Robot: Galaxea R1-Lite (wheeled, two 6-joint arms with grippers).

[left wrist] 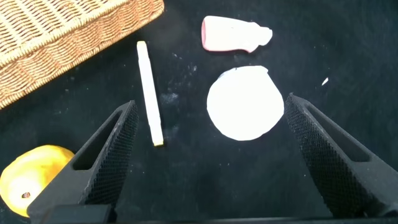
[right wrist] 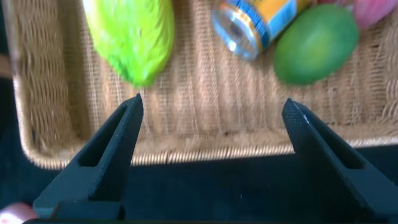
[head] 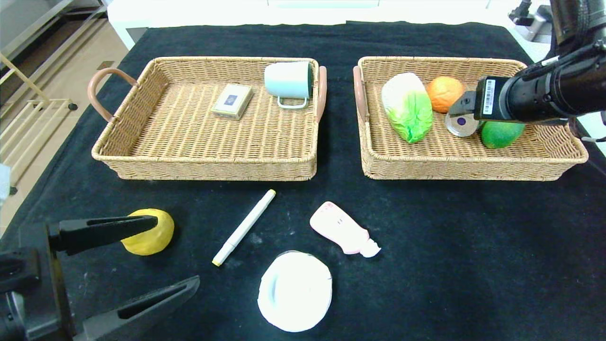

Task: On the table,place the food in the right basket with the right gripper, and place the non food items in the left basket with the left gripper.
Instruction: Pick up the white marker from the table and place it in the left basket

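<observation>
Altogether two baskets are seen at the far edge. In the left basket [head: 142, 137] one mug [head: 289, 80] and one card box [head: 232, 100] are kept. In the right basket [head: 473, 166] one cabbage [head: 408, 107], one orange [head: 444, 93], one can [head: 461, 124] and one green fruit [head: 501, 134] are kept. Near the front edge one lemon [head: 150, 232], one marker [head: 244, 227], one pink bottle [head: 343, 229] and one white plate [head: 294, 291] are left. The left gripper [head: 163, 255] is held wide open and empty at the front left corner; the right gripper [right wrist: 211, 162] is spread open, empty, over the right basket.

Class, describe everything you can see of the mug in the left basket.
The mug is pale mint green with a smooth, glossy look, likely ceramic or enamel. It lies on its side in the far right corner of the left basket, mouth toward the basket's right wall, its thin loop handle resting flat on the woven floor. It seems to touch that wall. The small card box lies apart from it. No tool is near it.
</observation>
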